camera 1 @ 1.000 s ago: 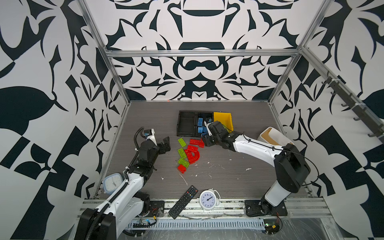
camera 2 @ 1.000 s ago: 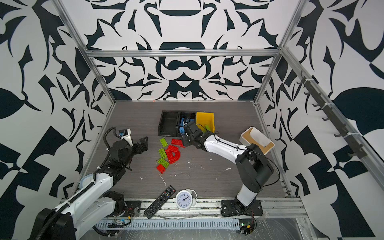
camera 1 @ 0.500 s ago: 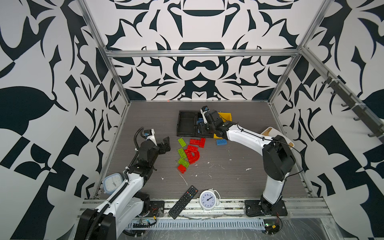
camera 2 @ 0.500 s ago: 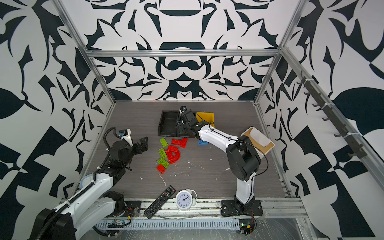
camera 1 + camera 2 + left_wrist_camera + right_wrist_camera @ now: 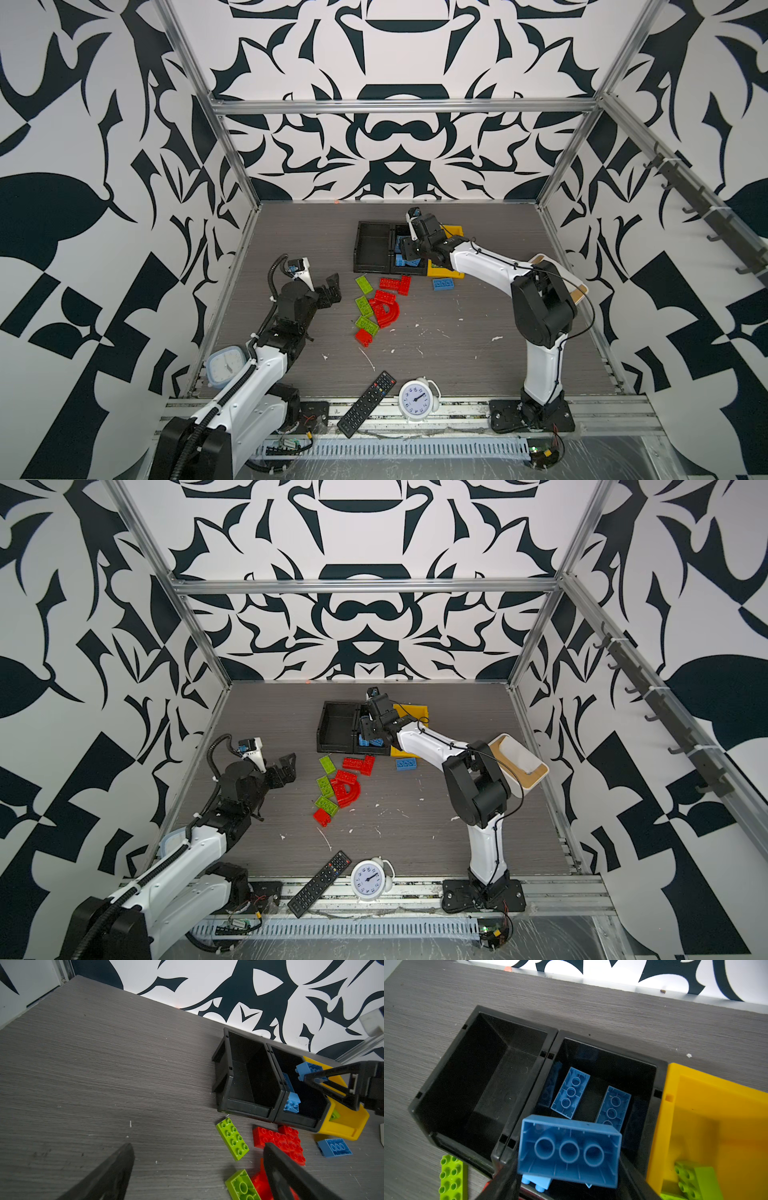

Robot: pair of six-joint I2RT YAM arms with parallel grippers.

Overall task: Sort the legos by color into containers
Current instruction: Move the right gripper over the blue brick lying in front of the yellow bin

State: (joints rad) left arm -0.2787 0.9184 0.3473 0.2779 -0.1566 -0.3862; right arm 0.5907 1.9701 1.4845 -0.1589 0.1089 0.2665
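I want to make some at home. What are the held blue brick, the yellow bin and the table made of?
The blue brick: moulded plastic, smooth with a slight sheen; hollow underside with round tubes. The yellow bin: likely plastic too, even colour, glossy walls. The table: matte grey wood grain, maybe printed laminate, maybe wood.

The left arm and right arm share smooth white shells between bulky black cylindrical joints, and the right one ends in a flat black base plate. Behind the left gripper a ribbed black hose arcs to a small white camera housing; behind the right gripper a thin black cable follows the white shell. Either pincer's fingers are matte black, flat and tapering to narrow tips.
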